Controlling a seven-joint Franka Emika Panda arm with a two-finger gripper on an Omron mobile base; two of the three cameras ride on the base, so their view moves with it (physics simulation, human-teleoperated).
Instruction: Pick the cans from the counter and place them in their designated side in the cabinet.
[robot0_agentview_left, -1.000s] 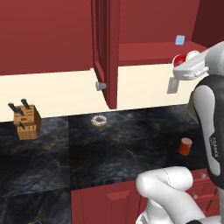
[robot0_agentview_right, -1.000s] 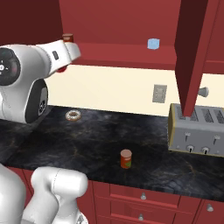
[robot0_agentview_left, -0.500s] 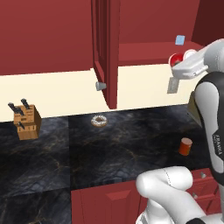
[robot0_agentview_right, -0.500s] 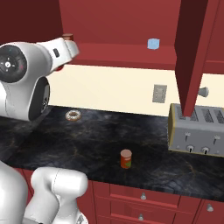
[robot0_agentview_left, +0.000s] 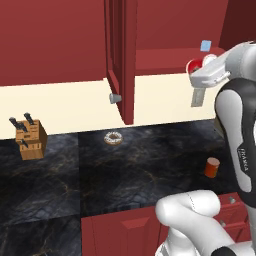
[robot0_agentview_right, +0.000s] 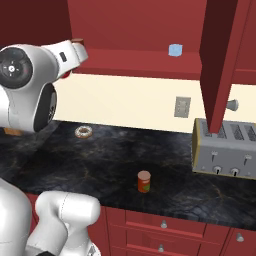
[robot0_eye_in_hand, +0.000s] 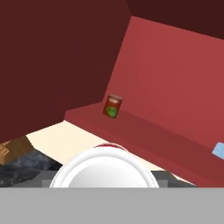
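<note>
Kitchen: dark red fronts, cream back wall.
Table (robot0_agentview_right: 100, 165): black marble-look top with gold veins, carrying the toaster, knife block, third can and doughnut.
Cabinet (robot0_agentview_left: 165, 30): dark red wall cupboard, door (robot0_agentview_left: 120, 55) swung open, red shelf (robot0_eye_in_hand: 148, 131) inside.
Toaster (robot0_agentview_right: 225, 149): grey, at the table's right.
Knife block (robot0_agentview_left: 30, 139): wooden, far left.
Claw (robot0_agentview_left: 199, 66): raised at the shelf's front edge, clenched around a red can (robot0_eye_in_hand: 103, 168) whose pale top faces the hand camera.
Second can (robot0_eye_in_hand: 113, 106): upright on the shelf, deep in its corner.
Third can (robot0_agentview_right: 144, 181): red, upright near the table's front edge.
Doughnut (robot0_agentview_left: 113, 138): near the back wall.
Blue box (robot0_agentview_right: 175, 50): on the shelf.
</note>
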